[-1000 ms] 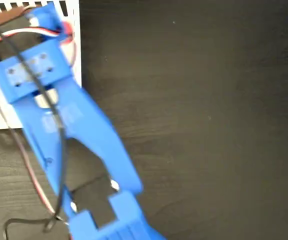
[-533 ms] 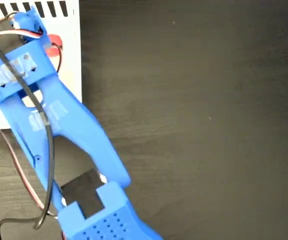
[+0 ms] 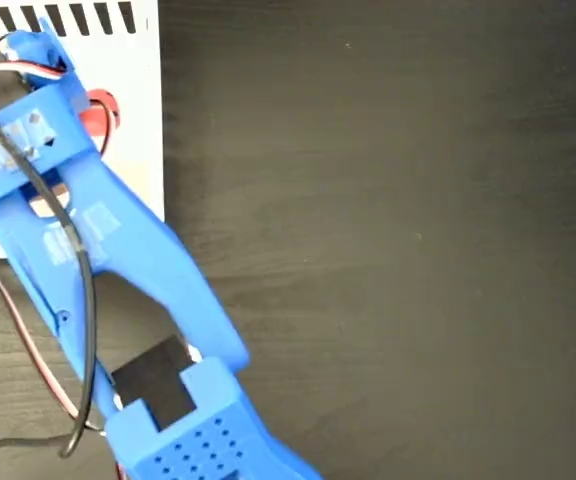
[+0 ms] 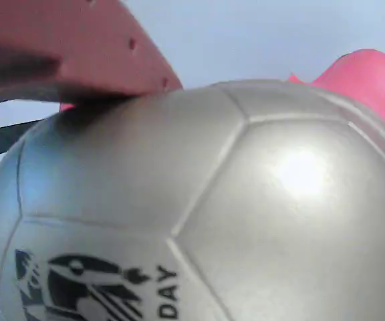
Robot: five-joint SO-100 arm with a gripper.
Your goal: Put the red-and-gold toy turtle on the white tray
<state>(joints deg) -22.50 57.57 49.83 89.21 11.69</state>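
Turtle [image 4: 232,200] fills the wrist view: domed shell with a metallic sheen, hexagon seams, a black printed mark with the letters "DAY" at the lower left, coral-red body parts showing at the upper right and left edge. One reddish finger [image 4: 79,47] of the hand presses on the shell's upper left. Second finger not seen; hand appears closed on the turtle, but the far side of the grip is hidden. In the fixed view the blue arm [image 3: 118,260] reaches to the upper left over the white tray [image 3: 138,110], and a bit of red turtle [image 3: 96,110] shows just beside the hand, above the tray surface. Dark wood-grain counter [image 3: 388,240] lies right of the hand.
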